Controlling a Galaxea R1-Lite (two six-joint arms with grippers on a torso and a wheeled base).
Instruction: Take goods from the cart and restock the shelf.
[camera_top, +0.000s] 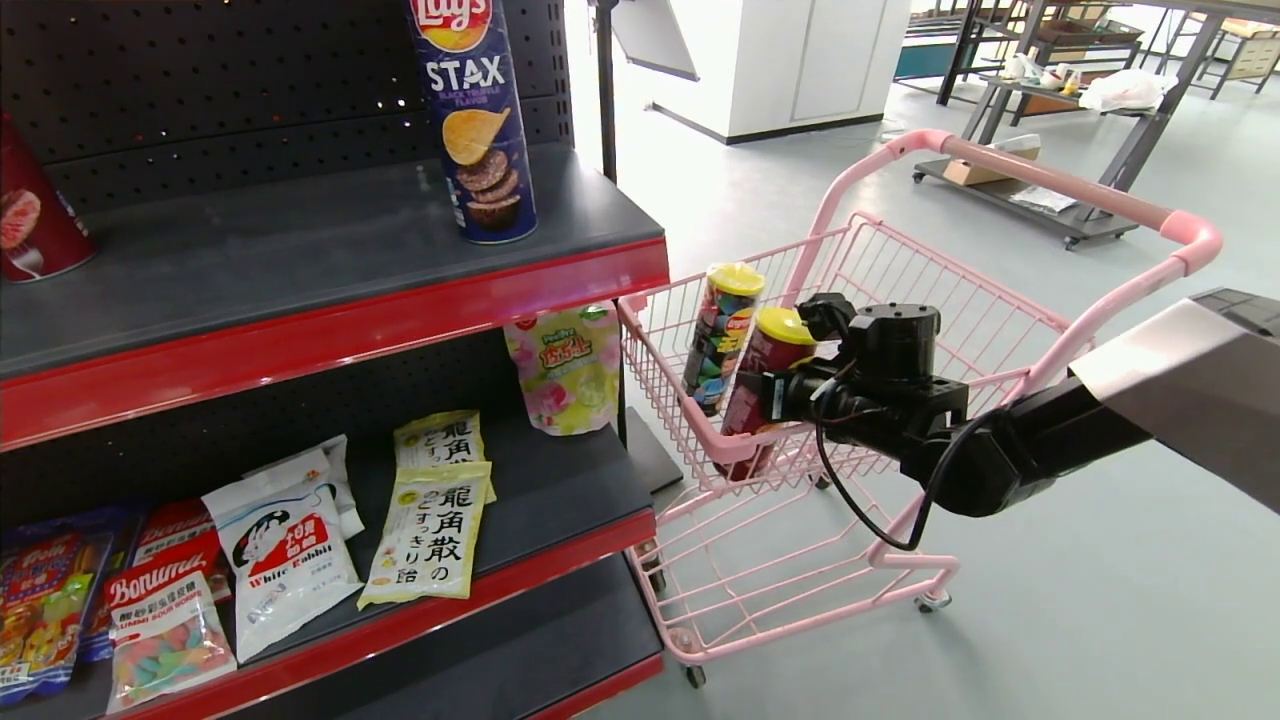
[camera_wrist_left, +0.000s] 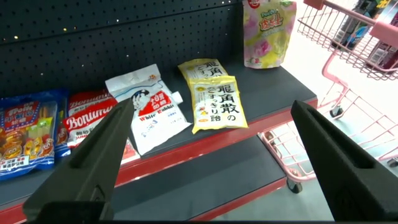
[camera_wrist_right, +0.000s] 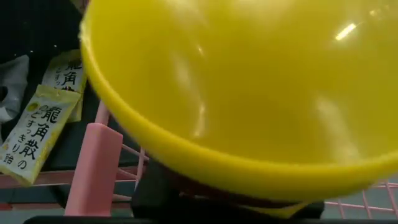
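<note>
A pink cart (camera_top: 1010, 300) stands to the right of the dark shelf (camera_top: 300, 250). Two tall cans with yellow lids lean in its basket: a multicoloured can (camera_top: 722, 330) and a red can (camera_top: 765, 380). My right gripper (camera_top: 775, 398) is inside the basket, shut on the red can just below its lid. That yellow lid (camera_wrist_right: 249, 81) sits right up against the right wrist camera. My left gripper (camera_wrist_left: 211, 168) hangs open in front of the lower shelf board, with nothing between its fingers (camera_wrist_left: 93, 162).
A blue chip can (camera_top: 478, 120) and a red can (camera_top: 30, 220) stand on the upper board. Snack bags lie on the lower board (camera_top: 570, 480), among them yellow packets (camera_top: 430, 530) and a white bag (camera_top: 285, 560). A pastel pouch (camera_top: 568, 365) stands on the lower board's right end, near the cart.
</note>
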